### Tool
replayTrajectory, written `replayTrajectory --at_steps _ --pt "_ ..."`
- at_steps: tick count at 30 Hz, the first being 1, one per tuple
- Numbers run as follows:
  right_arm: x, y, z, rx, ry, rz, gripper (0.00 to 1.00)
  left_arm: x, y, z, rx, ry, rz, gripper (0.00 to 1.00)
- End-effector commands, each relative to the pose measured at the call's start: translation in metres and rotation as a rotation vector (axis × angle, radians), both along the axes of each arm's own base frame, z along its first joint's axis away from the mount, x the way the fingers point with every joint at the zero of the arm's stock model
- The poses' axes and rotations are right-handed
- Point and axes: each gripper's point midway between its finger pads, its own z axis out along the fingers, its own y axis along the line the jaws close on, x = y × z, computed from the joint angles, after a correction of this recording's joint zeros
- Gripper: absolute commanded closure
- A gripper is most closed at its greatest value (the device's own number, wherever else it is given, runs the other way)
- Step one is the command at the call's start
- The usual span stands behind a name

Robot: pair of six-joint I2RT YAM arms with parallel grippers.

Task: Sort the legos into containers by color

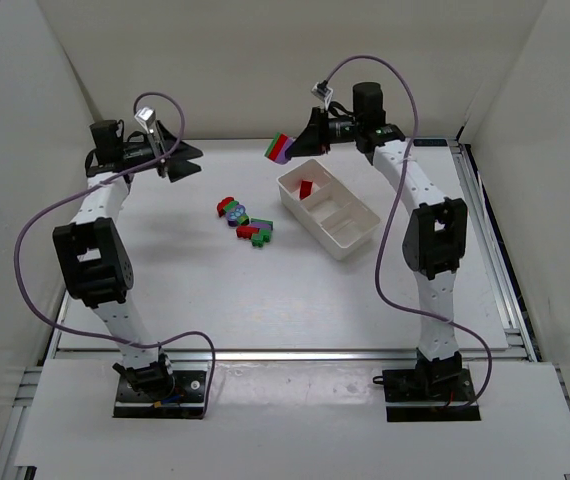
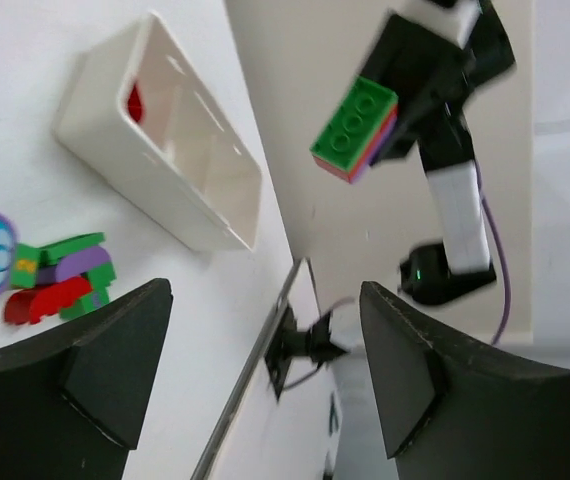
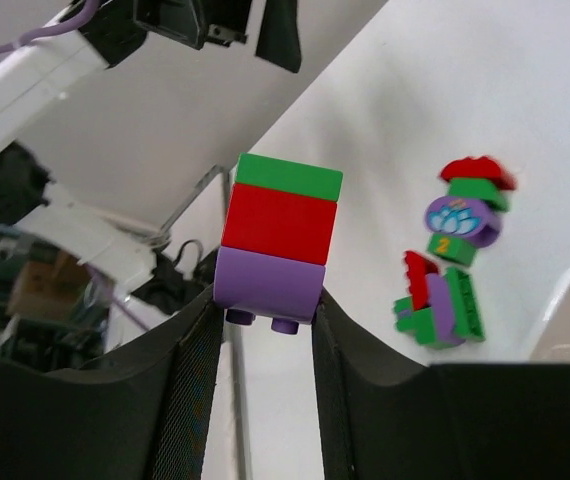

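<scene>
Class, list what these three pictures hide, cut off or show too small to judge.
Top view: brick stack partly hidden behind the right gripper.
Top view: loose bricks too small to count.
Left wrist view: red brick mostly hidden by the tray wall.
Right wrist view: tray cut off by the right edge.

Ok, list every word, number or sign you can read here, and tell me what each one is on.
"2": in yellow on a small green brick, just below the purple disc in the right wrist view.
Purple disc: only a pale flower-like print, no letters.
Tray and held stack: no text on them.
Nothing else here can be read.
</scene>
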Motion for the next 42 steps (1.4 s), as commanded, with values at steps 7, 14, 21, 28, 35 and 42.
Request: replayTrajectory --at_steps 7,14,21,28,35,42 --pt "-0.074 0.014 0.04 0.083 0.037 0.303 1.0 -0.043 -0.064 0.043 -0.008 -0.273 -0.305 0.21" --pt "-0.087 0.023 0.044 0.099 0.008 0.368 1.0 -0.043 -0.087 0.044 0.026 -0.327 -0.302 0.21" --pt "-0.091 0.03 0.04 0.099 0.015 0.389 1.0 -0.06 -0.111 0.052 0.012 -0.398 -0.398 0.21" --pt "-0.088 0.032 0.035 0.097 0.034 0.396 1.0 -0.08 -0.129 0.062 -0.012 -0.449 -0.5 0.18" --pt "-0.089 0.031 0.032 0.098 0.048 0.412 1.0 -0.084 -0.129 0.065 -0.02 -0.464 -0.524 0.19" --pt "-0.09 0.022 0.034 0.103 0.053 0.419 1.0 -0.072 -0.114 0.062 0.0 -0.448 -0.439 0.14"
